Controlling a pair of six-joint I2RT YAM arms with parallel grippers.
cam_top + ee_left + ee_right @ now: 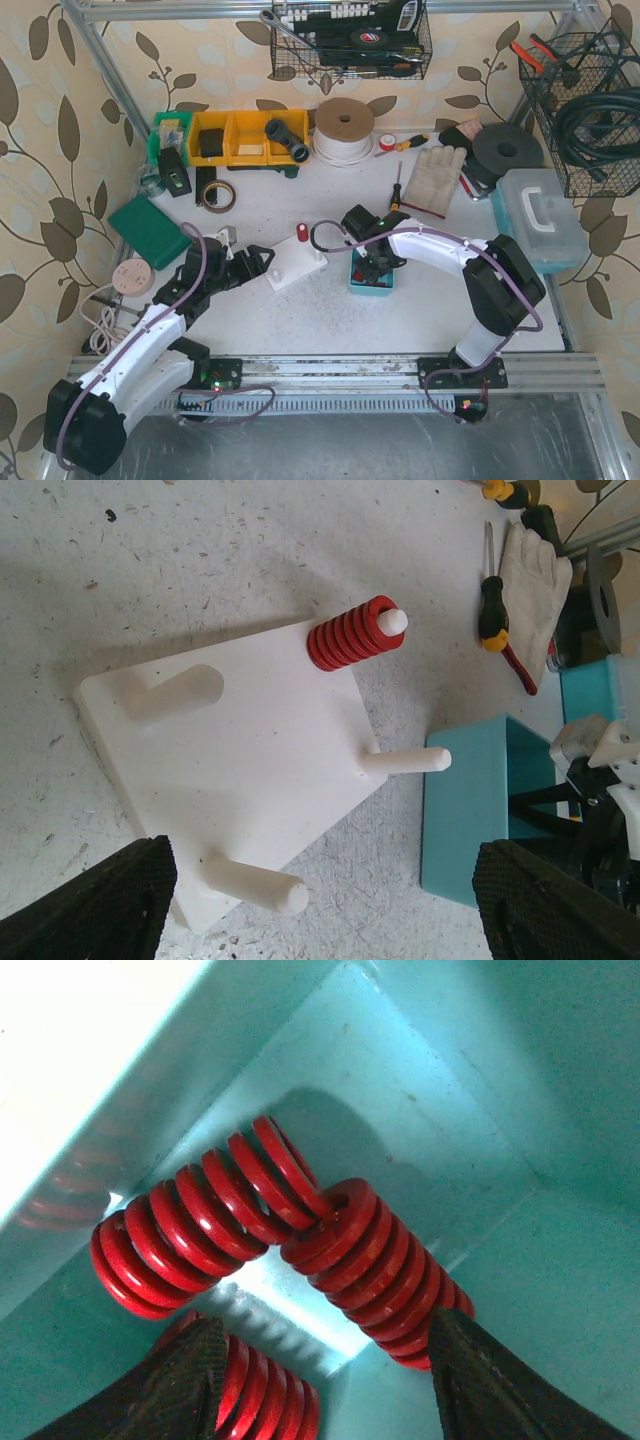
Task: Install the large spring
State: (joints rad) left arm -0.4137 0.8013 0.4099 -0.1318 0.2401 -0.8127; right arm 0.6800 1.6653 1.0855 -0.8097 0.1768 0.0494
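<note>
Down in the teal bin (480, 1110), large red spring (375, 1265) lying flat, long axis running diagonally, one end touching a second red spring (195, 1230), right gripper (325, 1325) part open, straddling it, gripping nothing, left gripper (320, 900) wide open, just beside the white peg board (240, 770).
</note>
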